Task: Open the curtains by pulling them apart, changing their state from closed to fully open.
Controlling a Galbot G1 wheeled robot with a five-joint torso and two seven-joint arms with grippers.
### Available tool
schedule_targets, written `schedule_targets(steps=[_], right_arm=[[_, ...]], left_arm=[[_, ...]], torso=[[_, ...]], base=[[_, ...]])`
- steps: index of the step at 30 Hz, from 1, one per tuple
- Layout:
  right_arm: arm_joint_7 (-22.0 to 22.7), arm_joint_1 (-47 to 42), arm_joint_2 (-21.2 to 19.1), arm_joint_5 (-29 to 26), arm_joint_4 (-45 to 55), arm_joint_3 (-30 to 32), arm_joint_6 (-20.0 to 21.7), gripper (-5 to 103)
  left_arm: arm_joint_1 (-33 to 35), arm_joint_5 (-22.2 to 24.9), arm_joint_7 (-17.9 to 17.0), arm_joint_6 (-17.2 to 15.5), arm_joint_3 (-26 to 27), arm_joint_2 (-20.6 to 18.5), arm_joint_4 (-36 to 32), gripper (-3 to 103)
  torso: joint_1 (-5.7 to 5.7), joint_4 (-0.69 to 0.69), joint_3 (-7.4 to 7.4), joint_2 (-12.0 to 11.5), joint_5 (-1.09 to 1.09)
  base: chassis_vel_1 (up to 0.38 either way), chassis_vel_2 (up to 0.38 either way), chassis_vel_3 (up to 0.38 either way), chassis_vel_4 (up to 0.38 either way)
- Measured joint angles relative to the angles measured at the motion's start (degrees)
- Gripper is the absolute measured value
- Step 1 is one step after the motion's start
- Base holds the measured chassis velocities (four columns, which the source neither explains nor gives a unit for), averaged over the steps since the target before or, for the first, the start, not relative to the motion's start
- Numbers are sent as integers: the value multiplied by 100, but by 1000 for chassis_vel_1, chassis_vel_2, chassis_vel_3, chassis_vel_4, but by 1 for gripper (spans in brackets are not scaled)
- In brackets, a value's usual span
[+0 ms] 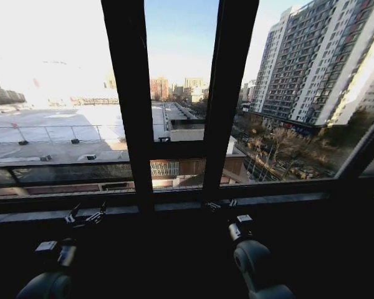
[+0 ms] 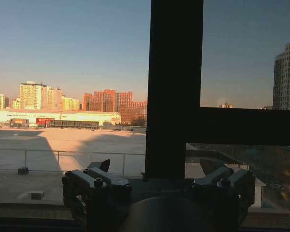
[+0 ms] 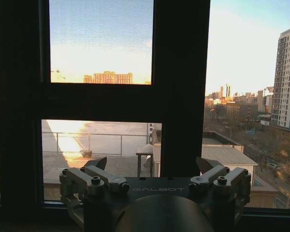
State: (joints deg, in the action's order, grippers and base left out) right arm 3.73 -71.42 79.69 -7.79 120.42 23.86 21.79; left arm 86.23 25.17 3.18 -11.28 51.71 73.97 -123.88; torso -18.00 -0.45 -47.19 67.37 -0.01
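Fingers: both grippers are standing spread apart, grasping nothing.
Left gripper (image 1: 85, 217): hovering just below the window sill (image 1: 174, 205), left of the dark window frame bars (image 1: 128, 99).
Right gripper (image 1: 220, 204): hovering at the sill beneath the right bar.
Curtains: not discernible at the window.

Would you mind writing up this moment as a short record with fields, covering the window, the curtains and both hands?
window: bare glass, dark frame bars in front of a city view
curtains: no fabric hangs over the glass; panels not seen
left hand: low by the sill, fingers apart, holding nothing
right hand: low by the sill, fingers apart, holding nothing
contact: neither hand touches any fabric
task state: the glass looks fully uncovered
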Motion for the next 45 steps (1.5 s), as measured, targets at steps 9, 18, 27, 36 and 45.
schedule_targets(steps=[9, 18, 27, 36, 45], right_arm=[[3, 55, 81, 57, -91, -47, 14, 100], [3, 14, 79, 130, -78, -50, 12, 100], [3, -37, 24, 141, -25, -18, 5, 100], [2, -54, 29, 160, -29, -8, -20, 100], [-2, -72, 39, 167, -102, -15, -211, 100]], left_arm=[[-32, 111, 1, 37, 64, -94, 111, 100], [-15, 115, 9, 92, 68, -80, 129, 100], [-9, 114, 12, 122, 54, -58, 88, 100], [3, 114, 13, 148, 57, -57, 77, 100], [32, 113, 9, 171, 65, -36, 31, 100]], torso=[[1, 2, 1, 1, 1], [1, 0, 1, 1, 3], [1, 1, 1, 1, 2], [-2, 1, 0, 0, 2], [8, 2, 5, 7, 3]], base=[[-75, -377, 79, 381], [-63, -398, 67, 400], [-18, -373, 23, 371], [163, -318, -171, 317], [172, -229, -185, 262]])
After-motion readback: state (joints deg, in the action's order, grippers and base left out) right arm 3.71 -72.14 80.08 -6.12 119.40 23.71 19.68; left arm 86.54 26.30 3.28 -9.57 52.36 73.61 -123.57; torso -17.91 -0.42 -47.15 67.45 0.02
